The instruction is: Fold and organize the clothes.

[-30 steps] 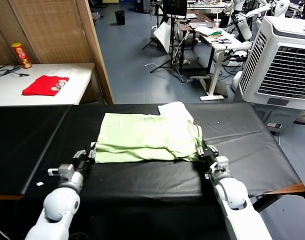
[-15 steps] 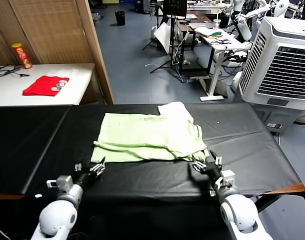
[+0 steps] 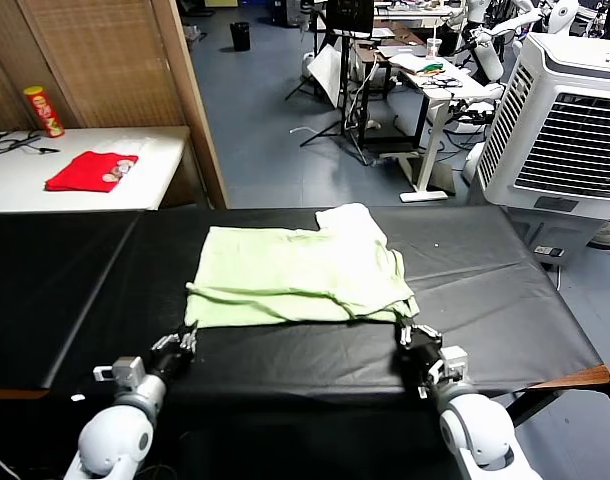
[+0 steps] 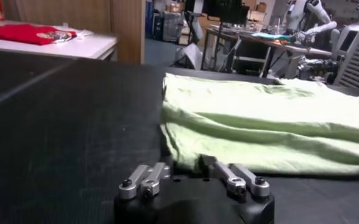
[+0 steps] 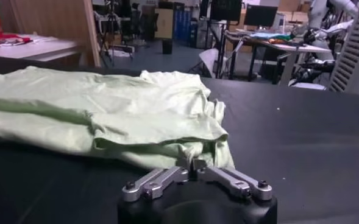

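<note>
Jaws holding nothing, the left gripper and right gripper sit on the black desk just before the near corners of the folded mint-green shirt, which lies mid-desk.

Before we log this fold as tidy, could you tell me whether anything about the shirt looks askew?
Yes: the shirt is folded unevenly. One sleeve sticks out past its far edge, and its corner nearest the right gripper is bunched.
</note>
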Controlling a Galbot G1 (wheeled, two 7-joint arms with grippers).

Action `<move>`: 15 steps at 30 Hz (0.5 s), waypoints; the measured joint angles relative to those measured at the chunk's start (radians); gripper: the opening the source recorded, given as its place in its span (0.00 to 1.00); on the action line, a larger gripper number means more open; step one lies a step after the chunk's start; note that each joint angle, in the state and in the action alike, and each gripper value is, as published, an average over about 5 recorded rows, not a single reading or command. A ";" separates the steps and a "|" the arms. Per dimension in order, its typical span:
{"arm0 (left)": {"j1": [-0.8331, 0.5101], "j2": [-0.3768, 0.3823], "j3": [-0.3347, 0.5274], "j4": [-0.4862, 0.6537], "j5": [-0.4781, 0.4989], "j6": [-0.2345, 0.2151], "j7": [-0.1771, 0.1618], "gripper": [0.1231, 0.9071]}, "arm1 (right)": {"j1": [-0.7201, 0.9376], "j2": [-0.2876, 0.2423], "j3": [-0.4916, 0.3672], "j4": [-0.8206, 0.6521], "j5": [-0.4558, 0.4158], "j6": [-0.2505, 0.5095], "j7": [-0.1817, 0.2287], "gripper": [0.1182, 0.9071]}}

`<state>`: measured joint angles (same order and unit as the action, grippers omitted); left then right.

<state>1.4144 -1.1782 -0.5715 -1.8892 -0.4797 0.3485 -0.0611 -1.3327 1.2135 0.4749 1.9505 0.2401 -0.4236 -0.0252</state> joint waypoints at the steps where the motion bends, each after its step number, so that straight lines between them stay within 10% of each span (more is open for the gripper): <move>1: 0.008 0.005 -0.002 -0.010 0.007 0.002 -0.005 0.02 | -0.007 -0.010 0.005 0.011 0.011 -0.009 0.000 0.00; 15: 0.244 0.037 -0.027 -0.234 0.072 0.021 -0.024 0.02 | -0.259 -0.057 0.056 0.210 0.034 -0.120 0.014 0.00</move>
<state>1.6588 -1.1412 -0.5990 -2.1230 -0.4075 0.3695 -0.0853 -1.5914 1.1564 0.5306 2.1601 0.2743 -0.5438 -0.0115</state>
